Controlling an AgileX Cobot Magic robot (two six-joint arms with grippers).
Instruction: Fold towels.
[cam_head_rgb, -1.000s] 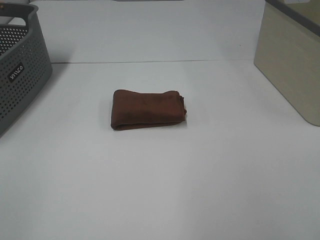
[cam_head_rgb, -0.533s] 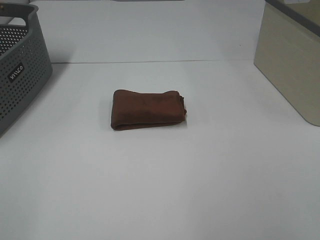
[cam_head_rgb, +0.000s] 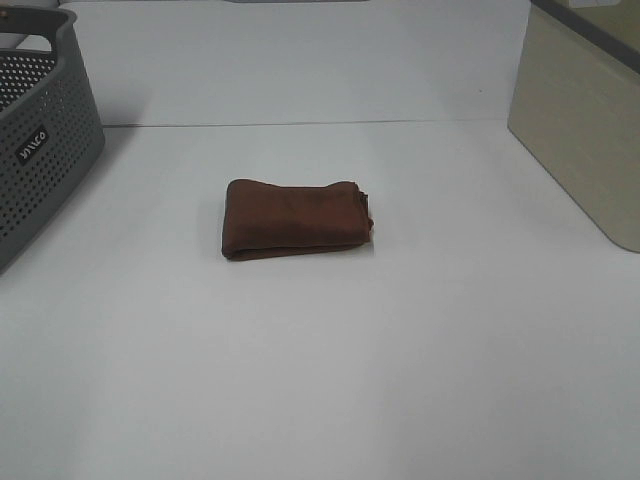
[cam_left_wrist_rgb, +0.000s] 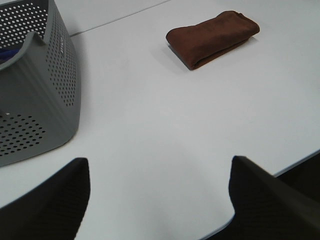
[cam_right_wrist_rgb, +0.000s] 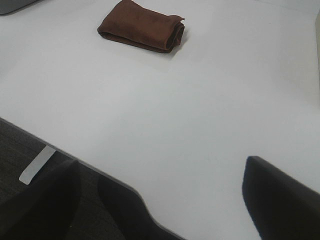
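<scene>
The dark reddish-brown towel (cam_head_rgb: 296, 217) lies folded into a compact rectangle in the middle of the white table. It also shows in the left wrist view (cam_left_wrist_rgb: 212, 37) and in the right wrist view (cam_right_wrist_rgb: 142, 31). No tag shows. My left gripper (cam_left_wrist_rgb: 159, 200) is open and empty, high over the table's front left edge, far from the towel. My right gripper (cam_right_wrist_rgb: 160, 200) is open and empty, at the table's front right edge, also far from the towel. Neither arm shows in the exterior high view.
A grey perforated basket (cam_head_rgb: 40, 140) stands at the left edge; it also shows in the left wrist view (cam_left_wrist_rgb: 35, 90). A beige bin (cam_head_rgb: 585, 120) stands at the right. The table's front edge (cam_right_wrist_rgb: 75, 160) runs below my right gripper.
</scene>
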